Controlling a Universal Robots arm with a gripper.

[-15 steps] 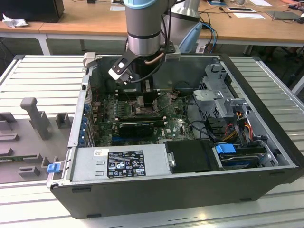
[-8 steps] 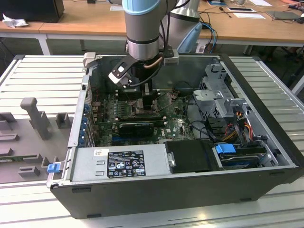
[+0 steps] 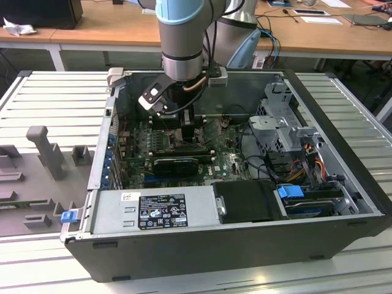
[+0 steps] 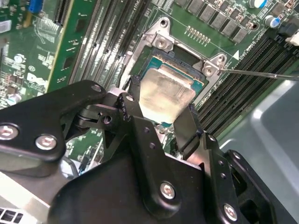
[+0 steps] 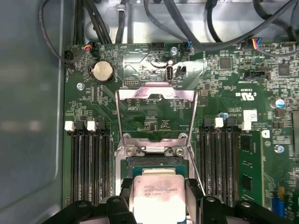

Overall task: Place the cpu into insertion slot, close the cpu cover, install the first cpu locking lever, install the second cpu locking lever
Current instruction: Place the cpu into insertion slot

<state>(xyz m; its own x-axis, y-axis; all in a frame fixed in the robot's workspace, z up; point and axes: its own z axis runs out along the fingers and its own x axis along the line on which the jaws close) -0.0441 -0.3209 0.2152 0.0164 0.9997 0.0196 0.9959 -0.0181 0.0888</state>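
Observation:
In both wrist views my gripper (image 4: 161, 106) (image 5: 159, 185) is shut on the cpu (image 4: 164, 91) (image 5: 158, 195), a flat square chip with a pale metal face, one black finger on each of two opposite edges. The chip sits directly over the insertion slot (image 5: 154, 161) (image 4: 183, 58), a dark socket rimmed in silvery metal; whether it touches the socket I cannot tell. The cpu cover (image 5: 140, 94), a thin silvery frame, is swung open beyond the socket. A thin metal lever rod (image 4: 261, 73) sticks out beside the socket. In the exterior view the gripper (image 3: 187, 131) reaches down into the computer case.
Long black memory slots (image 5: 88, 163) (image 5: 217, 158) flank the socket on both sides. A coin battery (image 5: 102, 71) and cable bundles (image 5: 154, 18) lie past the cover. The case holds a power supply (image 3: 153, 208) in front and a drive cage (image 3: 288, 131) on the exterior view's right.

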